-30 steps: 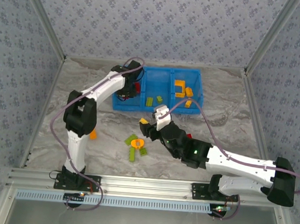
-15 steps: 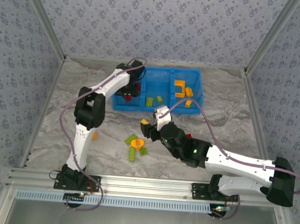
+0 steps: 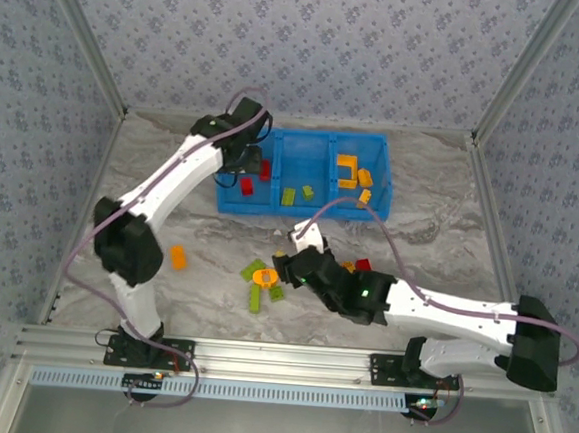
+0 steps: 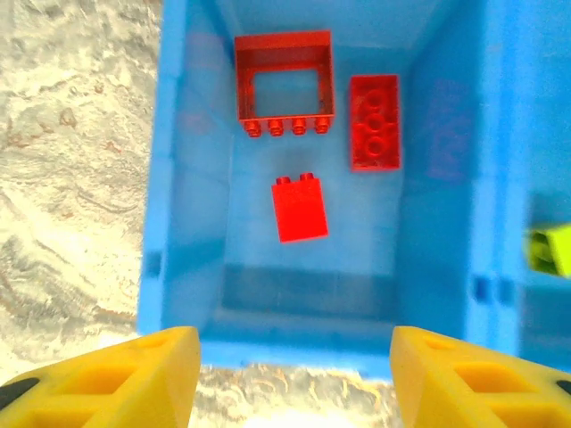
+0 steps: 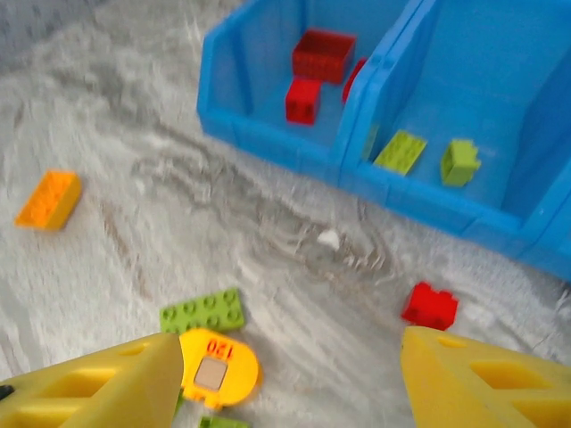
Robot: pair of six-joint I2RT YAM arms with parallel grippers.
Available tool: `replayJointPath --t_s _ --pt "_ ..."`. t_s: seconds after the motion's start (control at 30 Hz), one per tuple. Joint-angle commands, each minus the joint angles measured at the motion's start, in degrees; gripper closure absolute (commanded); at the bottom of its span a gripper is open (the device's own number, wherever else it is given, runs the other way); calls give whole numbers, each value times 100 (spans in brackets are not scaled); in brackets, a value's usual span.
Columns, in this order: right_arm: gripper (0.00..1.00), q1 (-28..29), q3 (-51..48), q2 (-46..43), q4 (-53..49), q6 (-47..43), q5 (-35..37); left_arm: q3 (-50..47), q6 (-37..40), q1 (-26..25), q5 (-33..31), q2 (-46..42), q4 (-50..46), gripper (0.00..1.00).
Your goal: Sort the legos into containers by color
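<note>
The blue bin point(image 3: 315, 211) stands at the back centre of the table. My left gripper point(image 3: 239, 172) hangs open and empty over its left compartment point(image 4: 187, 223), where a red frame point(image 4: 285, 85), a red flat brick point(image 4: 374, 120) and a small red brick point(image 4: 301, 208) lie. Lime bricks point(image 3: 288, 195) lie in the middle compartment and yellow ones point(image 3: 348, 168) in the right. My right gripper point(image 5: 290, 383) is open well above the loose legos. Its left finger point(image 5: 98, 383) is beside a round yellow piece point(image 5: 219, 367) and a green brick point(image 5: 203, 310). A red brick point(image 5: 430, 305) lies near its right finger.
An orange brick point(image 3: 178, 257) lies alone on the table to the left, near the left arm's elbow. More green bricks point(image 3: 255, 296) sit in the small pile in front of the bin. Patterned walls close in the marble table point(image 3: 440, 218) on three sides.
The left gripper has opened and a red brick now lies in the left compartment. The left arm's elbow swung out to the left. The right gripper came down and nearer over the loose pile.
</note>
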Motion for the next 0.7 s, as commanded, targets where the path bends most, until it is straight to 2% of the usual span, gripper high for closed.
replayJointPath --t_s 0.0,0.17,0.3,0.5,0.53,0.67 --pt "33 232 385 412 -552 382 20 -740 -182 -176 -1 -878 90 41" --pt "32 79 1200 1536 -990 393 -654 -2302 -611 -493 65 -2475 283 40" --pt "23 -126 2320 2630 -1626 126 -1249 -3386 -1017 -592 62 -3738 196 40" --pt "14 -383 3546 4094 -2727 20 -1768 -3966 -1376 -603 -194 -5469 -442 39" --pt "10 -444 3688 4275 -2848 -27 -1829 -4027 -1448 -593 -250 -5783 -554 38" --pt "9 -573 4155 4773 -3153 -184 -1999 -4174 -1608 -590 -280 -6790 -917 37"
